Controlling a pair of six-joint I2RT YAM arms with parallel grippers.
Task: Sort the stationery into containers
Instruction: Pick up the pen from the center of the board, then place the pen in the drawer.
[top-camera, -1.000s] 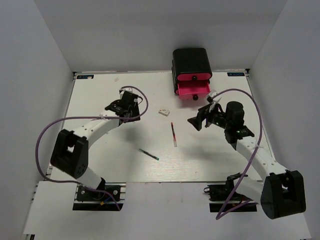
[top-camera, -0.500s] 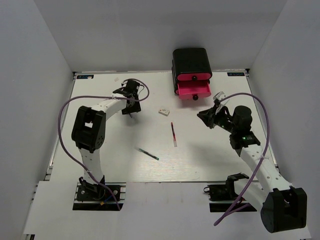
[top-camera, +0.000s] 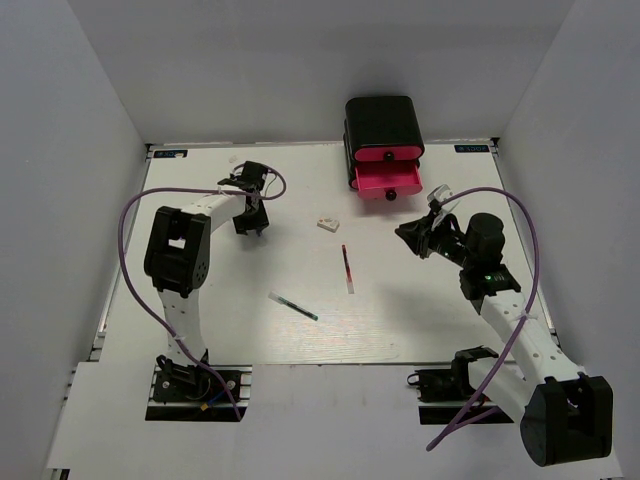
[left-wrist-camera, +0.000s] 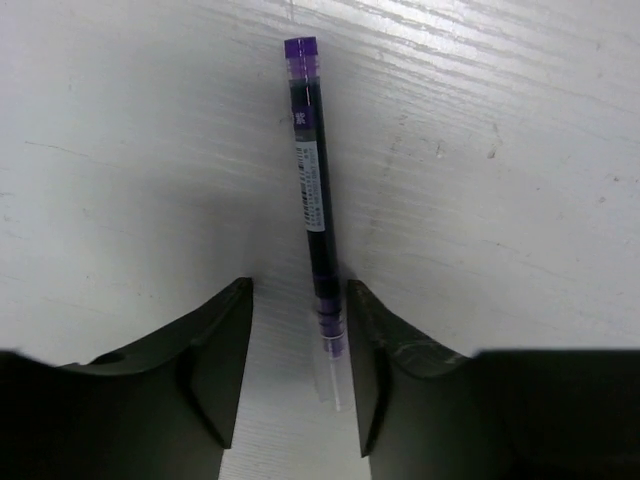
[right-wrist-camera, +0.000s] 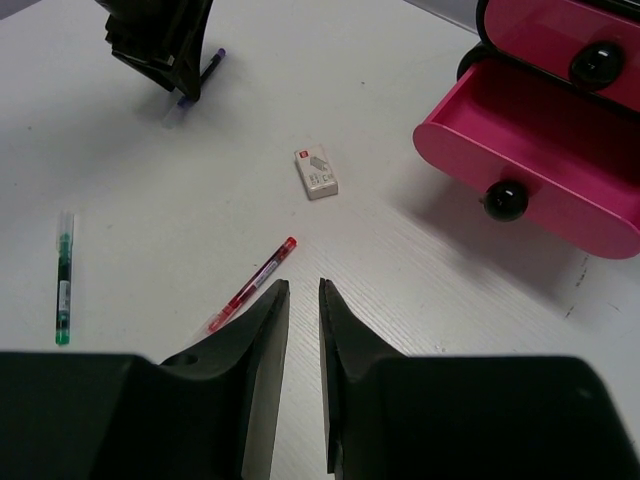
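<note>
A purple pen (left-wrist-camera: 311, 170) lies on the white table, its clear end between the fingers of my left gripper (left-wrist-camera: 298, 285). The jaws are open and straddle it, with the pen against the right finger and a gap on the left. In the top view this gripper (top-camera: 248, 224) points down left of centre. My right gripper (right-wrist-camera: 300, 285) hovers over the table with only a narrow slit between its jaws and nothing in it. A red pen (right-wrist-camera: 250, 285) lies just left of its tips. The containers are pink drawers in a black case (top-camera: 384, 125); the lowest drawer (right-wrist-camera: 540, 130) stands pulled out.
A small white block (top-camera: 327, 224) lies between the arms, also in the right wrist view (right-wrist-camera: 317, 172). The red pen (top-camera: 346, 267) sits mid-table, and a teal pen (top-camera: 295, 307) lies nearer the front. White walls close in the table on three sides.
My left arm has come down over the purple pen, its jaws narrowing. My right gripper has closed from wide to a slit.
</note>
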